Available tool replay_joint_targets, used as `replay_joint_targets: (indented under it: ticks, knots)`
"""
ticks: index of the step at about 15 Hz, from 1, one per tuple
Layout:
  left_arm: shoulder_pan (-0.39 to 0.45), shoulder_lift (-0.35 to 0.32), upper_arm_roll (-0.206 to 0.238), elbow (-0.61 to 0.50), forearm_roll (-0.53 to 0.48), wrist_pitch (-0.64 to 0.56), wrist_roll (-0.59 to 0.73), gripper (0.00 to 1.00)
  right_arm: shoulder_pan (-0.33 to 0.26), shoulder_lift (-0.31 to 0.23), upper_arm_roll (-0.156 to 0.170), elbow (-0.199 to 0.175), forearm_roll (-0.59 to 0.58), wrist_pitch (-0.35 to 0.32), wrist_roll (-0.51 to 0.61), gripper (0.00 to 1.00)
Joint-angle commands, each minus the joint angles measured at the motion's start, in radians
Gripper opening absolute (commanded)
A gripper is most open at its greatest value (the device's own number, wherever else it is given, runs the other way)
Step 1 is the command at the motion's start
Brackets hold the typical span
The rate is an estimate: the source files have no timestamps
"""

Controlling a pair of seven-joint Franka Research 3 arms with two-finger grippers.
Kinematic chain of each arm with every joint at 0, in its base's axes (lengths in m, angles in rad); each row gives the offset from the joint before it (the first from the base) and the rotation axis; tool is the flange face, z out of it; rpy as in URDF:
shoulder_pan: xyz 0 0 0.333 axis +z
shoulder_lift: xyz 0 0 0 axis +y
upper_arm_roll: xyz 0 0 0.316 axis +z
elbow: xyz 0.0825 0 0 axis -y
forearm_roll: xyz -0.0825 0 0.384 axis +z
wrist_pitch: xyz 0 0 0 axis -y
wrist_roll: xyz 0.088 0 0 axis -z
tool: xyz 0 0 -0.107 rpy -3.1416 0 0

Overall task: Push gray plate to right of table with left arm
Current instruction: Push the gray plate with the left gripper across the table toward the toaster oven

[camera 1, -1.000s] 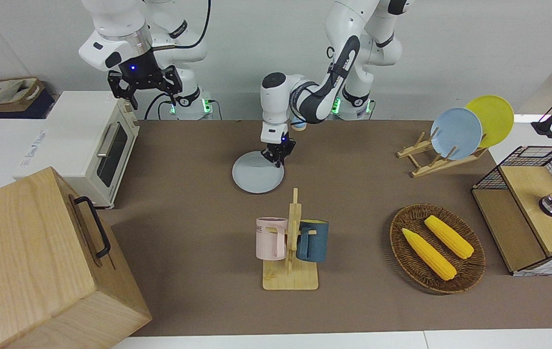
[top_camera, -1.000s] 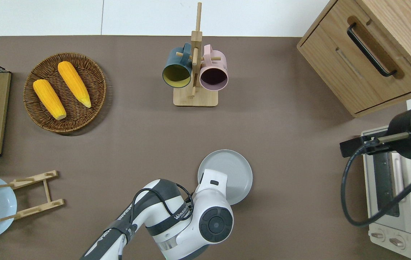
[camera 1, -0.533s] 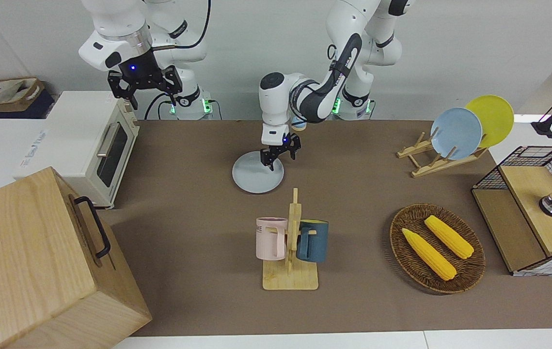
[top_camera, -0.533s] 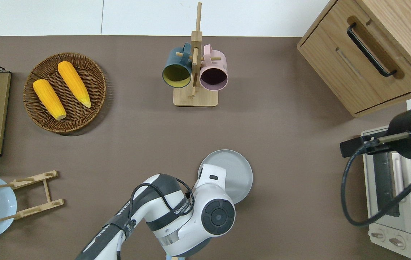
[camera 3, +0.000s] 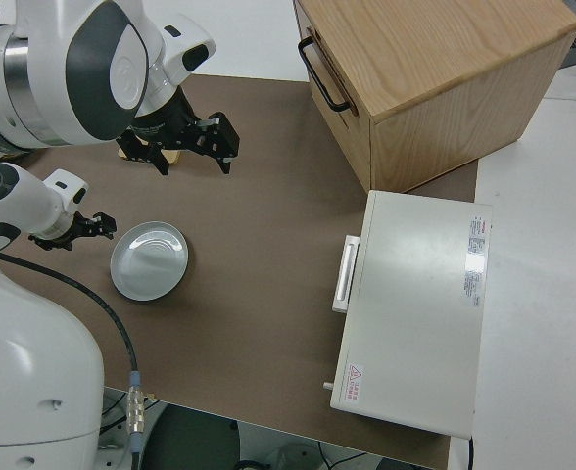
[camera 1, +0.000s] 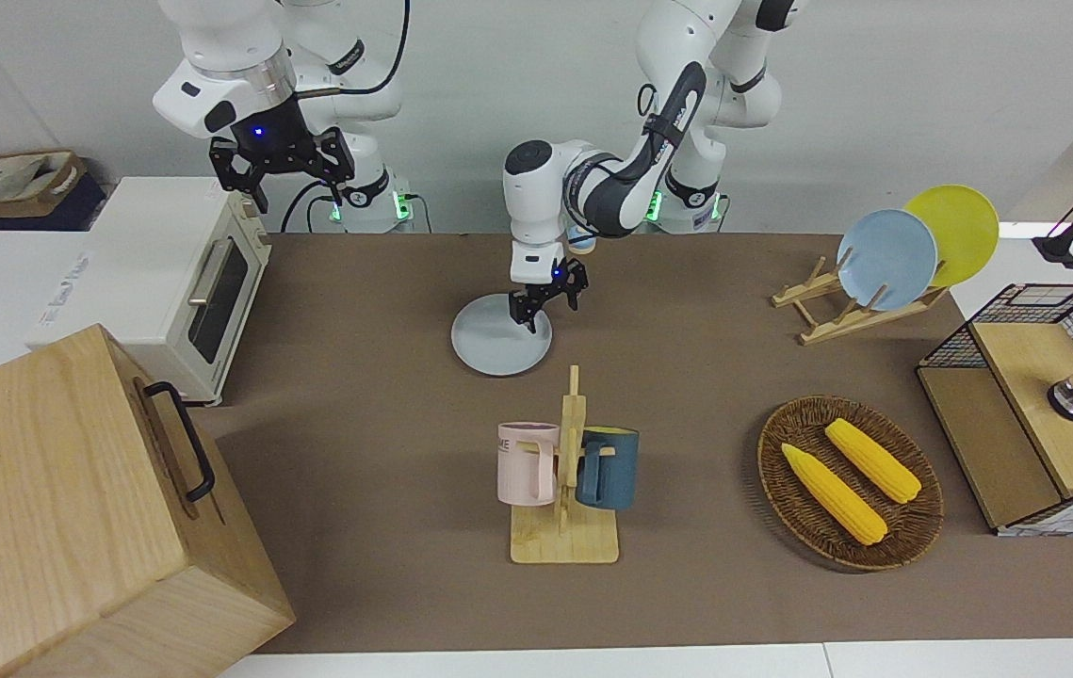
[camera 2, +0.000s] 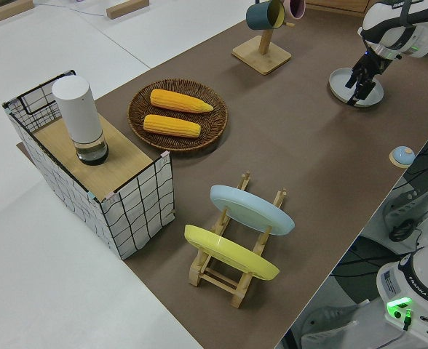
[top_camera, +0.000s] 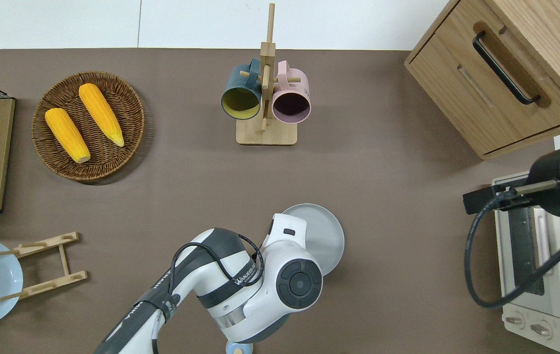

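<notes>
Hovering over the edge of the gray plate (camera 1: pixel 501 346), the left end effector (camera 1: pixel 547 306) has its fingers spread apart, holding nothing; the plate lies flat mid-bench (camera 1: pixel 706 395), nearer the robots than the mug rack (camera 1: pixel 566 471). Right arm parked.

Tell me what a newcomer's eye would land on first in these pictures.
First, the left gripper, open, low at the gray plate's edge nearer the left arm's end, mid-table close to the robots. Then the two yellow corn cobs in a wicker basket toward the left arm's end, and the mug rack with a pink mug and a dark blue mug, farther from the robots than the plate. The right arm is parked.
</notes>
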State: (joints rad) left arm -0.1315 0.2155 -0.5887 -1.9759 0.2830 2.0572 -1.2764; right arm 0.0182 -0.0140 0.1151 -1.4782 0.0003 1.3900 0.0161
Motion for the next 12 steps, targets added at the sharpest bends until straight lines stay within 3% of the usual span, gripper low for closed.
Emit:
replay_joint_targets:
  ticks: [1, 5, 12]
  knots:
    - [0.088, -0.011, -0.002, 0.117, -0.079, -0.146, 0.176, 1.0, -0.02, -0.003, 0.015, 0.009, 0.004, -0.016, 0.013, 0.983]
    - [0.19, -0.056, -0.002, 0.143, -0.122, -0.173, 0.302, 1.0, -0.02, -0.003, 0.015, 0.009, 0.004, -0.016, 0.013, 0.983]
    - [0.41, -0.099, 0.003, 0.218, -0.169, -0.288, 0.691, 1.0, -0.02, -0.003, 0.015, 0.009, 0.004, -0.016, 0.013, 0.983]
